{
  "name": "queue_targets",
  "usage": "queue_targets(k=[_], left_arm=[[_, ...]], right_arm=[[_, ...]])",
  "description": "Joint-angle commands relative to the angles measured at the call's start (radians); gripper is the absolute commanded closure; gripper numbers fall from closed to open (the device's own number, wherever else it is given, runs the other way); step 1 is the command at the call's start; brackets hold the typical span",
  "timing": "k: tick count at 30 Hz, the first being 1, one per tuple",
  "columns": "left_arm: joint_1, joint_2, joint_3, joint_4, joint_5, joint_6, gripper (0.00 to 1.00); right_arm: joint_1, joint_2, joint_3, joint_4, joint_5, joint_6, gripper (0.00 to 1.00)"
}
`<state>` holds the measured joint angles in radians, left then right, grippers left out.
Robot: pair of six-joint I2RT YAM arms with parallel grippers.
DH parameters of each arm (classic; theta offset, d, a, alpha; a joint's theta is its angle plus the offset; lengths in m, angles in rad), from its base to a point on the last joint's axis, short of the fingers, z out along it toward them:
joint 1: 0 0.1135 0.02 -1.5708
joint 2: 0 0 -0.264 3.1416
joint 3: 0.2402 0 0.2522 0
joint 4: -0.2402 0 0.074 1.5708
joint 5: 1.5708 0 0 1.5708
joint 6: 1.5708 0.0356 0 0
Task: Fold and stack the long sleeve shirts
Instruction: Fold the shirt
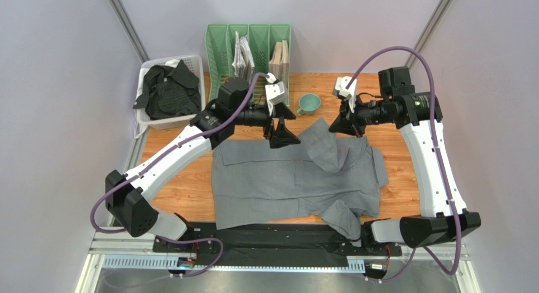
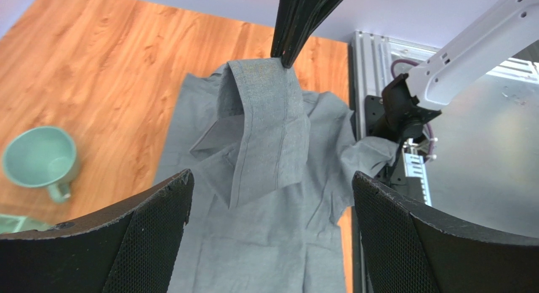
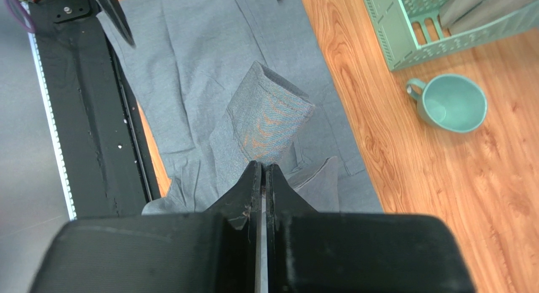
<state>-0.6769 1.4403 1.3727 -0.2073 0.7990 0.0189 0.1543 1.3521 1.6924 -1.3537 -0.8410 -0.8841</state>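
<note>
The grey long sleeve shirt (image 1: 272,179) lies spread on the wooden table, one sleeve hanging over the near edge. My right gripper (image 1: 340,129) is shut on the other sleeve (image 1: 326,148) and holds it raised over the shirt's body. In the right wrist view the closed gripper (image 3: 262,167) pinches that sleeve (image 3: 269,116) at its end. My left gripper (image 2: 272,179) is open and hovers above the shirt (image 2: 266,249) near its far edge, with nothing between its fingers. The black long sleeve shirt (image 1: 167,91) lies crumpled in a white basket (image 1: 197,58).
A green rack (image 1: 218,53) with folded clothes stands at the back of the table. A teal mug (image 1: 309,104) sits just beyond the shirt, between the two grippers. The black base rail (image 1: 272,233) runs along the near edge.
</note>
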Motion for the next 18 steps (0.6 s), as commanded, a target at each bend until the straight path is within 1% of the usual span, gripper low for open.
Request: queue_targets(k=[1,4,9,10,12,13,14,15,16,17,18], left_arm=[[-0.058,-0.011,-0.056,0.167,-0.053,-0.115,0.01],[-0.076,-0.012,-0.077,0.18,-0.046,-0.137,0.01],[-0.118,-0.017,-0.061,0.137,-0.041,-0.119,0.01],[-0.125,-0.026,-0.064,0.12,-0.029,-0.119,0.02],[-0.144,-0.041,-0.073,0.108,-0.011,-0.122,0.07],[-0.15,-0.059,-0.08,0.095,-0.003,-0.126,0.12],[-0.156,-0.069,-0.084,0.089,-0.003,-0.131,0.27],[-0.167,-0.078,-0.096,0.088,-0.001,-0.14,0.36],[-0.171,-0.09,-0.103,0.091,0.002,-0.18,0.45],[-0.174,-0.093,-0.106,0.095,0.006,-0.207,0.68],[-0.179,-0.095,-0.106,0.098,0.02,-0.236,0.84]], right_arm=[[0.037,-0.08,-0.016,-0.102,-0.05,-0.032,1.0],[0.074,-0.131,-0.045,-0.082,-0.038,-0.007,1.0],[0.12,-0.217,-0.094,-0.024,-0.02,0.045,1.0],[0.131,-0.225,-0.099,-0.007,-0.017,0.056,1.0],[0.14,-0.234,-0.114,-0.001,-0.003,0.062,1.0],[0.148,-0.241,-0.12,0.004,0.003,0.063,1.0],[0.157,-0.243,-0.132,0.01,0.006,0.073,1.0],[0.16,-0.245,-0.138,0.014,0.013,0.079,1.0],[0.169,-0.249,-0.145,0.033,0.017,0.086,1.0],[0.174,-0.252,-0.152,0.045,0.025,0.102,1.0],[0.179,-0.257,-0.169,0.06,0.04,0.115,1.0]])
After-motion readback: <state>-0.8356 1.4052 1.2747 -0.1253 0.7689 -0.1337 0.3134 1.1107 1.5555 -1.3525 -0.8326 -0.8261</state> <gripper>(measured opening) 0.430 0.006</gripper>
